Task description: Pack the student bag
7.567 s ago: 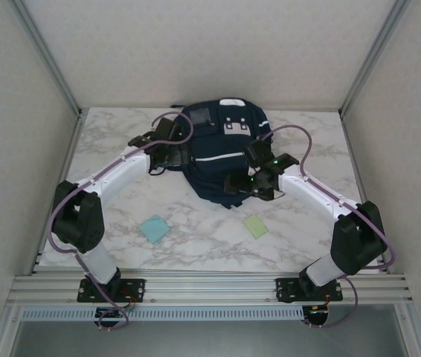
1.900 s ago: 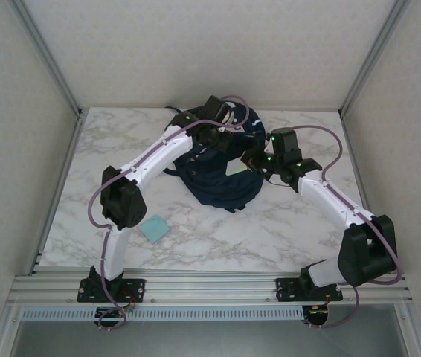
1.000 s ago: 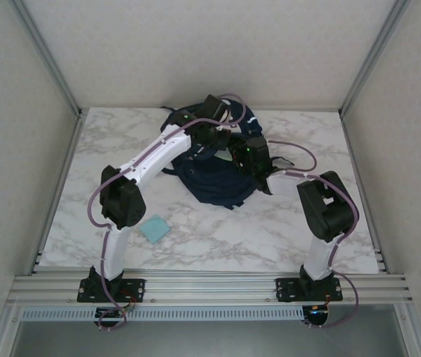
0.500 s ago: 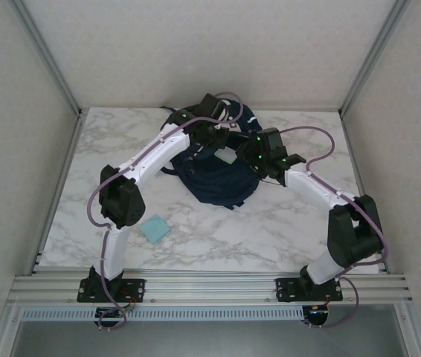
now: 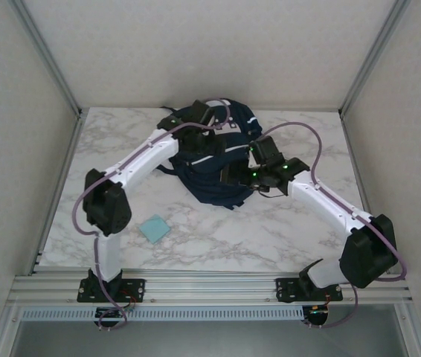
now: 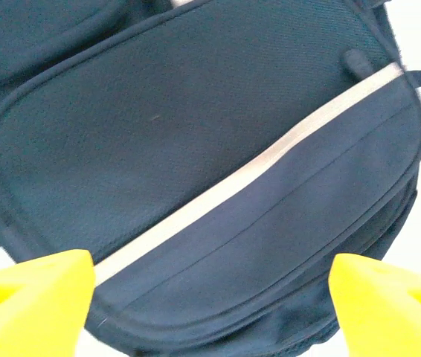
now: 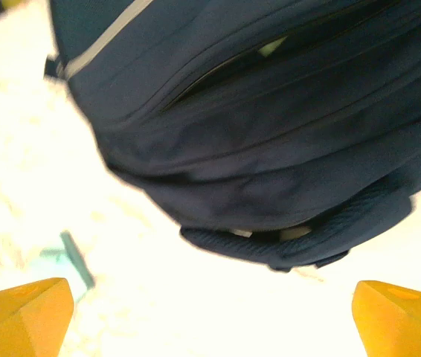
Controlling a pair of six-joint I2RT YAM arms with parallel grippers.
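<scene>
Well, the student bag [image 5: 210, 186] lies in the far middle part of the marble counter [image 5: 285, 230], close to the back wall, and both my arms reach over it from the two sides. My left arm crosses the left side of the bag and hides part of its top in the overhead view. My right arm comes from the right, and its black wrist covers the right part of the bag's front.

My left gripper [image 6: 210, 305] is released. Its two yellow fingers [image 6: 36, 297] stand wide apart at the lower corners of the wrist view, with the bag's front pocket and its white stripe [image 6: 270, 160] showing between them. I cannot tell if the fingers touch the fabric.

My right gripper [image 7: 210, 316] is released too, with its orange-yellow fingers [image 7: 17, 312] far apart. This wrist view is blurred. It shows the lower end of the bag, a padded handle loop [image 7: 300, 238] lying on the counter, and a zip opening with something light green [image 7: 271, 47] inside.

On the counter, a small teal square [image 5: 155, 228] lies flat, well apart from the bag, on the near left. A purple cable [image 5: 300, 128] arches above my right arm.
</scene>
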